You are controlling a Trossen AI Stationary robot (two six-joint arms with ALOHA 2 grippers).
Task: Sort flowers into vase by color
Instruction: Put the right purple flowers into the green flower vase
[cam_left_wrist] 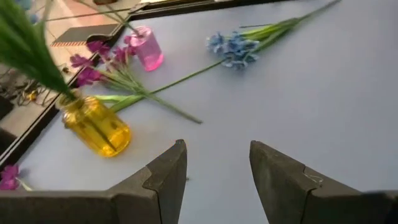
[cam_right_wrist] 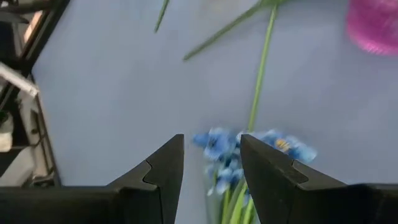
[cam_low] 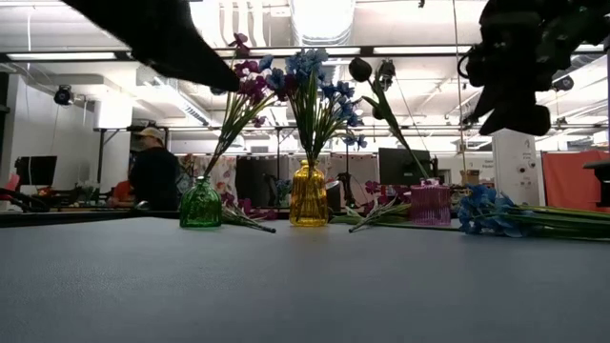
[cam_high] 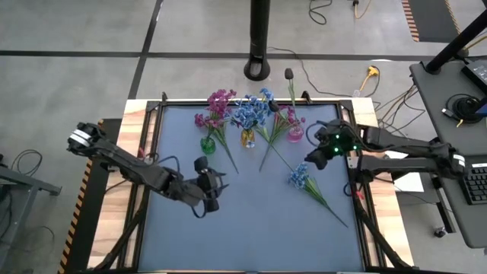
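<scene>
Overhead, I see my left pincer (cam_high: 207, 185) moving over bare desk (cam_high: 251, 228), with the green vase (cam_high: 208, 144) and its magenta flowers (cam_high: 215, 106) beyond it. My right pincer (cam_high: 316, 158) hangs near the desk's right edge, just above a loose blue sprig (cam_high: 299, 177) lying flat; the pink vase (cam_high: 295, 134) stands just beyond it.

From desk level, three vases line up: green with magenta flowers, yellow vase (cam_low: 308, 195) with blue flowers (cam_low: 319, 81), pink with dark buds (cam_low: 360, 69). The loose blue sprig lies off to the right, and more stems lie between the vases. A person (cam_low: 152, 171) sits in the room behind.

Through the left wrist camera, my left pincer stands open with nothing between its fingers (cam_left_wrist: 165, 180); the yellow vase is ahead to one side, loose magenta sprigs (cam_left_wrist: 102, 62) past it.

Through the right wrist camera, my right pincer is parted and empty, the blue sprig directly under the gap.
</scene>
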